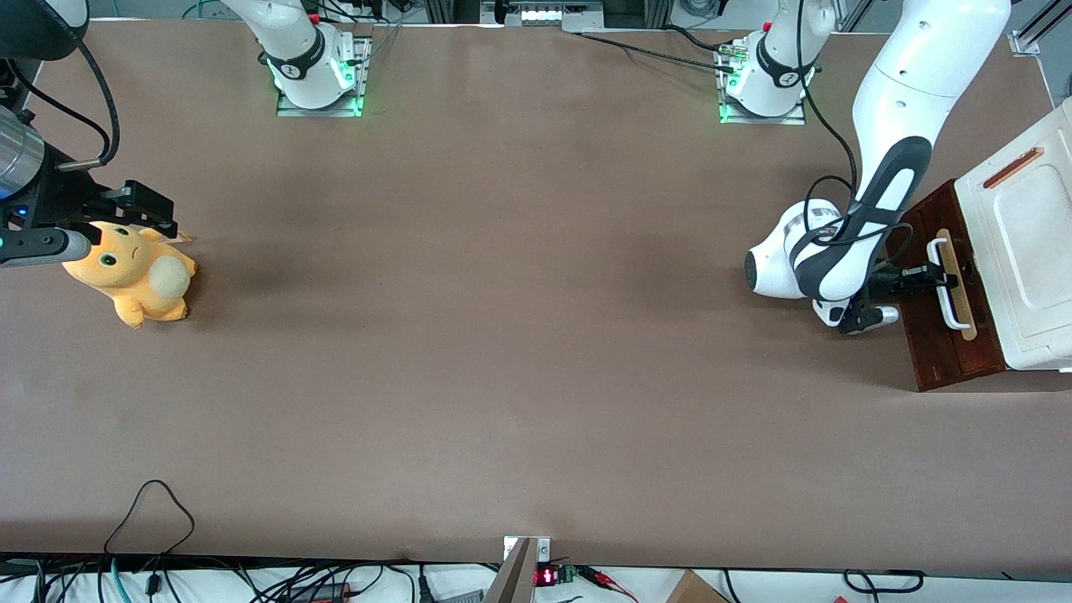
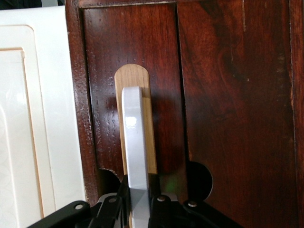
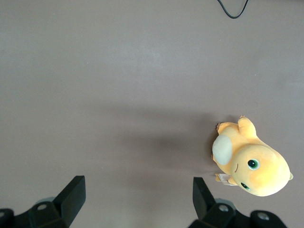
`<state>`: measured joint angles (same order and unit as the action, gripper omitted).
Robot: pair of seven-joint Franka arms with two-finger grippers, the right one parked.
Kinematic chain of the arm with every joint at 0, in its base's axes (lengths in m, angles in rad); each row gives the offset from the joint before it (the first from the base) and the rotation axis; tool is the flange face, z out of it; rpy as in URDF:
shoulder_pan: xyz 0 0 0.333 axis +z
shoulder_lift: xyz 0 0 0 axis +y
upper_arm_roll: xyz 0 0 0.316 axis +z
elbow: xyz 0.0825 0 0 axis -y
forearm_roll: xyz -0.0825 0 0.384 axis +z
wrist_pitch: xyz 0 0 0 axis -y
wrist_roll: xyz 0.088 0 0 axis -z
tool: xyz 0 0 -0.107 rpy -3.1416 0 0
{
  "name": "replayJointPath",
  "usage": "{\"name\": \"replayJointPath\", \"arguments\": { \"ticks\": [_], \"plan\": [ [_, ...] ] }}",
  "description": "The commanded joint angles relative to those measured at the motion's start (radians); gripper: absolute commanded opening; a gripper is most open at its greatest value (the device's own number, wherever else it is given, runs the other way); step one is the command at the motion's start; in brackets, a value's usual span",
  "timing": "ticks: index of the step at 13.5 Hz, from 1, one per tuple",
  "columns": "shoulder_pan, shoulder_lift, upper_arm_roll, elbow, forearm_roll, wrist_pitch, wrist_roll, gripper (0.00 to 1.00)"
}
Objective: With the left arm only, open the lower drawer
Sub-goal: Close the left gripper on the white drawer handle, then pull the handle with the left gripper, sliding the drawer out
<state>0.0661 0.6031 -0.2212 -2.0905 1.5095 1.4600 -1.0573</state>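
Nearest our wrist lens, the gripper [image 2: 137, 209] has its jaws closed on the white handle [image 2: 134, 142] at the lower drawer [image 1: 942, 335]; pulling remains.

1. A wide brown surface [image 1: 502, 335] fills the scene, evenly lit, with soft shadows.
2. Loose black cables [image 1: 151, 502] trail over its edge nearest the front camera.
3. Green lights [image 1: 318, 105] glow at its farthest edge.
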Motion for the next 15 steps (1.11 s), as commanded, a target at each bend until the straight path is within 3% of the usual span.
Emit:
{"name": "replayJointPath", "arguments": {
  "ticks": [1,3,9,15],
  "plan": [
    [-0.003,-0.002,0.005,-0.006,0.023,-0.015,0.011,0.09],
    [-0.005,-0.008,0.005,-0.006,0.023,-0.015,0.011,0.00],
    [-0.061,-0.017,-0.012,-0.003,0.021,-0.016,0.014,0.00],
    [-0.085,-0.033,-0.122,-0.003,0.003,-0.016,0.049,0.00]
  ]
}}
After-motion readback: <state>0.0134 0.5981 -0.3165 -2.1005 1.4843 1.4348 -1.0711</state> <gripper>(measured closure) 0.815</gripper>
